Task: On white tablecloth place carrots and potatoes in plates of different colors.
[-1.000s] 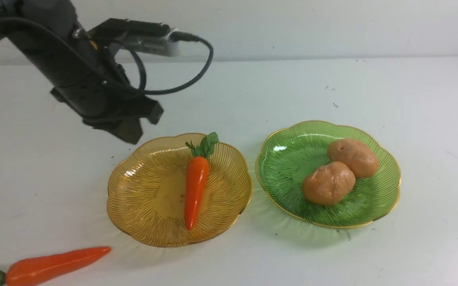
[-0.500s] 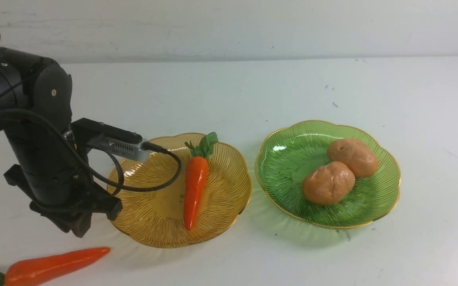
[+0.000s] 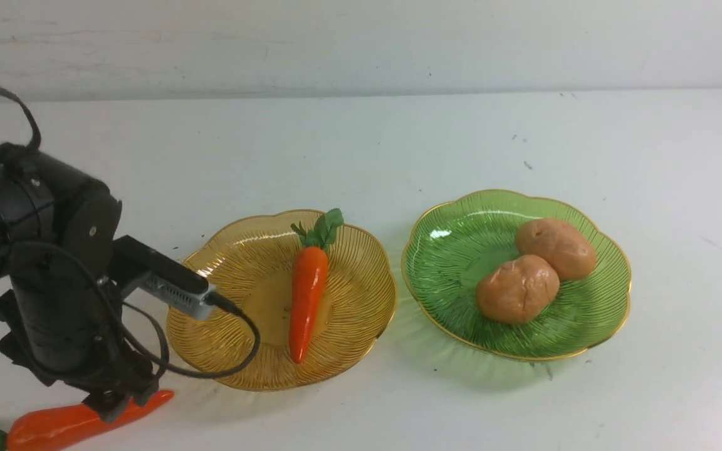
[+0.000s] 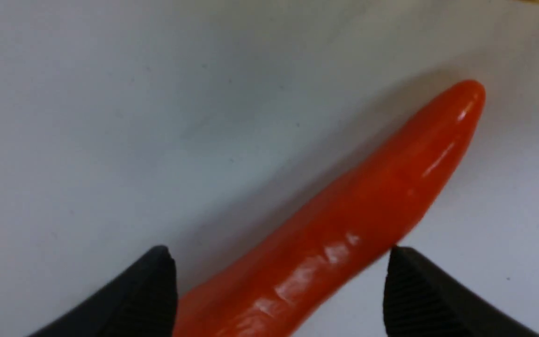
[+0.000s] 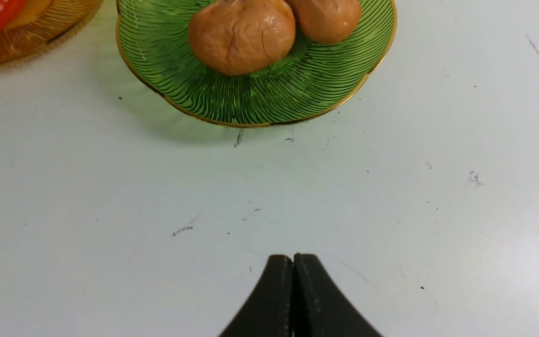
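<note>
Bright, even light is washing the white tablecloth (image 3: 436,138), glaring at five o'clock. The green plate (image 3: 455,275) is casting a tinted shadow toward six o'clock. The carrot (image 4: 344,224) is glinting, slightly blurred.

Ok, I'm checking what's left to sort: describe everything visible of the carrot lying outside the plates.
The loose carrot is glossy bright orange, plastic-looking, tapering to a rounded tip, with green leaves at its thick end, cut off by the frame. It lies flat on the white tablecloth at the robot's near left, tip toward the amber plate but apart from it. The open left gripper straddles its thin half; whether it touches cannot be told.
</note>
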